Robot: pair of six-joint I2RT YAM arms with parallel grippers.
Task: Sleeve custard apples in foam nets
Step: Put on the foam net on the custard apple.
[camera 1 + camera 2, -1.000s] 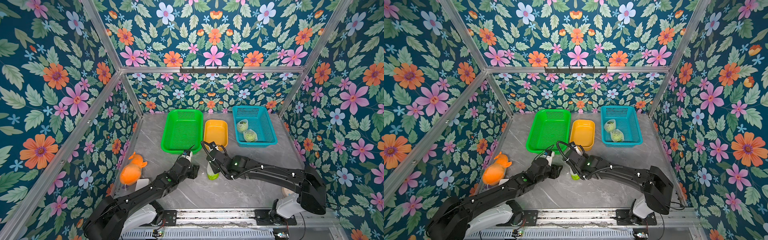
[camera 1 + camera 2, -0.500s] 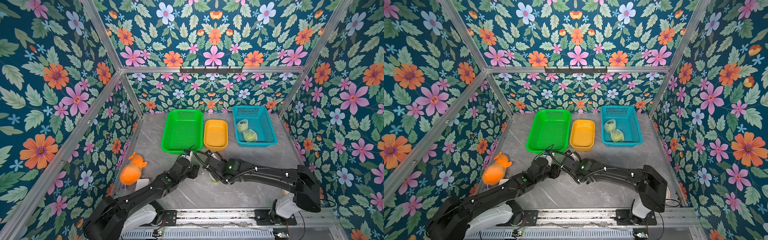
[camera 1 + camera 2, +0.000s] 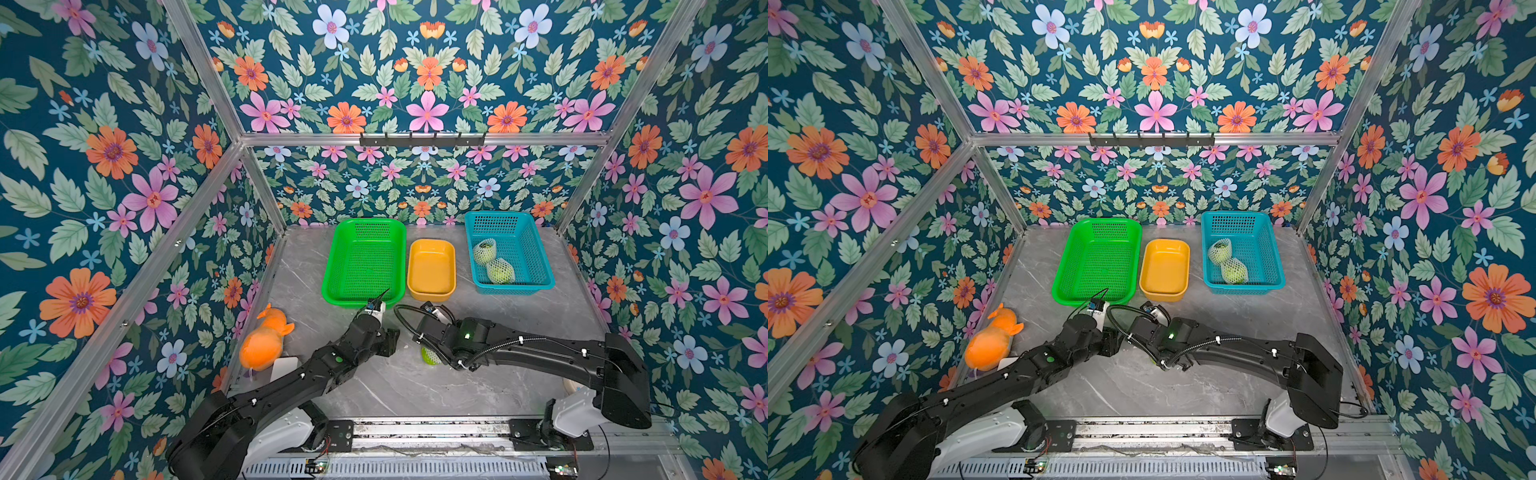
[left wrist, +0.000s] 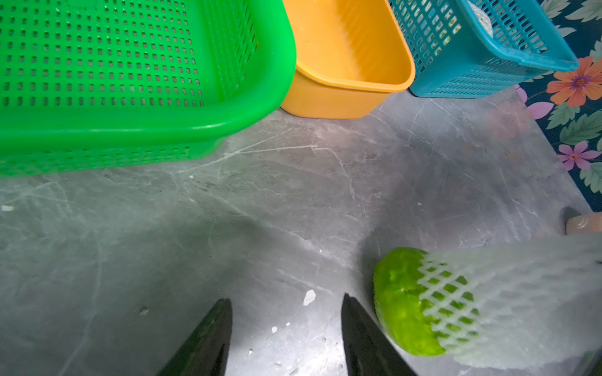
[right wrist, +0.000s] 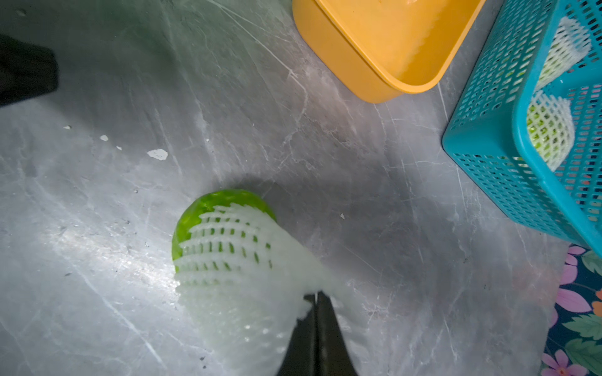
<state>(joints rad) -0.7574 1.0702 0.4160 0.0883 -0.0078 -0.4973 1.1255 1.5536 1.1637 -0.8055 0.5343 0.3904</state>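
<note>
One foam net pinched by right hand; left hand half-open.

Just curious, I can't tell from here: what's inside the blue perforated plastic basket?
Two round green fruits, each wrapped in a whitish foam mesh net, lie in the blue basket. The basket floor beneath them is hidden.

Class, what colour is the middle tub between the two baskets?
The tub is yellow-orange; left wrist view.

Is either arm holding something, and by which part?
Right arm's fingers pinch the foam net by its loose end, with a custard apple partly inside. Left arm's fingers are open, empty.
</note>
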